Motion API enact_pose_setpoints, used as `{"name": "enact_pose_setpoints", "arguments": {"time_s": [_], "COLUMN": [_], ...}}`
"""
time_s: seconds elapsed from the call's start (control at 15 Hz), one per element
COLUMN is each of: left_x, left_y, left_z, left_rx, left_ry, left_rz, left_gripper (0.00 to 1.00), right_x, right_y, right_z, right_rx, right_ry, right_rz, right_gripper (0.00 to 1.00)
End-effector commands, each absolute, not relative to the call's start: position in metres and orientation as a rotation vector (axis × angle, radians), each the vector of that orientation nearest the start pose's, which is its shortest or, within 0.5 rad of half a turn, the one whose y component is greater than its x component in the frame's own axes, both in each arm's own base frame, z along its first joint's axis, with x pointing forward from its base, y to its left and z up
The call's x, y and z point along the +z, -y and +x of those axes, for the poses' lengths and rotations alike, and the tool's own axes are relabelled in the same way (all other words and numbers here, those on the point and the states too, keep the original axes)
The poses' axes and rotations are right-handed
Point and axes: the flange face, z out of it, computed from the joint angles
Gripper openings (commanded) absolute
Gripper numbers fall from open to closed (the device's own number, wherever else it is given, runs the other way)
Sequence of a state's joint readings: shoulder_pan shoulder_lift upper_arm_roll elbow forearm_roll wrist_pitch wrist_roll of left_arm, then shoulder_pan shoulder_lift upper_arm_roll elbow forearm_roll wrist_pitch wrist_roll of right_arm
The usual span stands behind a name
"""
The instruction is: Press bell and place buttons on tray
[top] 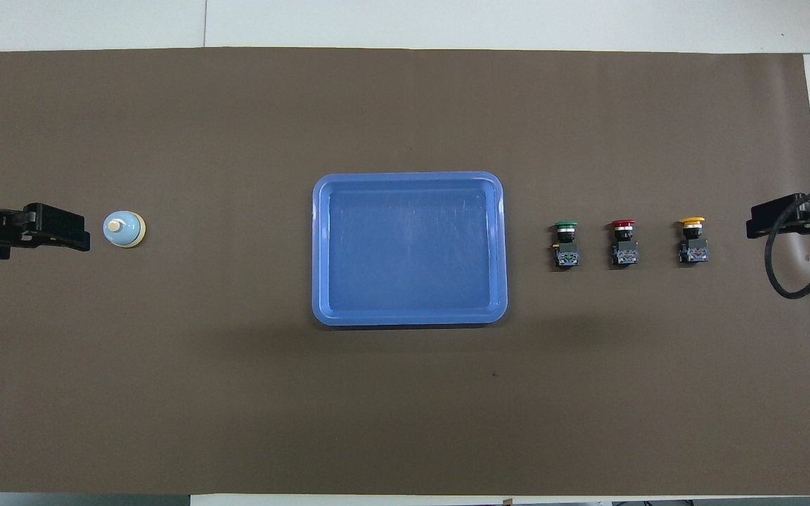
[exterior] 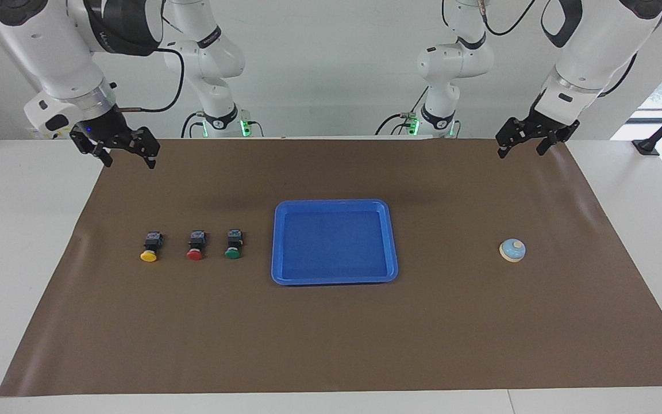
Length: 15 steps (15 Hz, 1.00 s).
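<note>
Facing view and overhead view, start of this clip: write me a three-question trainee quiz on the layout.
1. True or false: the blue tray holds a button.
2. Which button lies nearest the tray: A yellow button, B red button, C green button?
3. Fill in: the bell sits toward the ____ arm's end of the table.

Key: 1 false, the tray holds nothing. 2 C. 3 left; the left gripper and right gripper both hang raised at the middle of the mat's two short ends, jaws open.
</note>
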<state>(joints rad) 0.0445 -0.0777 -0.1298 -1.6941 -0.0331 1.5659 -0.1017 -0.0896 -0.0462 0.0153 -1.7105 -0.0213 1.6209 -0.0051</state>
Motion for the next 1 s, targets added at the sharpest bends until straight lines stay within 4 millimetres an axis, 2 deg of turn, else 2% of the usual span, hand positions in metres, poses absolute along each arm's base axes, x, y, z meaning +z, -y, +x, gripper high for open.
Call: {"name": "enact_pose_setpoints", "arguments": {"time_s": [0.0, 0.53, 0.73, 0.87, 0.94], "left_x": [0.612, 0.612, 0.611, 0.602, 0.596], "left_y": [0.049, 0.048, 0.046, 0.024, 0.017], "left_z": [0.516, 0.518, 0.527, 0.538, 0.543], "left_rx": [0.068, 0.051, -0.019, -0.042, -0.043], "left_ry": [0.039, 0.112, 0.109, 0.135, 0.085], "left_rz": [-3.163, -3.159, -3.166, -3.167, -3.170], "left_gripper": [1.00, 1.00, 1.00, 1.00, 0.85], "right_x": [0.590, 0.590, 0.590, 0.589, 0.590], "right_y": [0.042, 0.042, 0.042, 0.042, 0.042], "right_z": [0.531, 0.531, 0.531, 0.531, 0.531], "right_rx": [0.071, 0.072, 0.072, 0.074, 0.072], "right_ry": [-0.112, -0.112, -0.112, -0.112, -0.112], "right_rz": [-3.157, -3.157, -3.157, -3.157, -3.157], "right_gripper": [1.00, 1.00, 1.00, 1.00, 1.00]}}
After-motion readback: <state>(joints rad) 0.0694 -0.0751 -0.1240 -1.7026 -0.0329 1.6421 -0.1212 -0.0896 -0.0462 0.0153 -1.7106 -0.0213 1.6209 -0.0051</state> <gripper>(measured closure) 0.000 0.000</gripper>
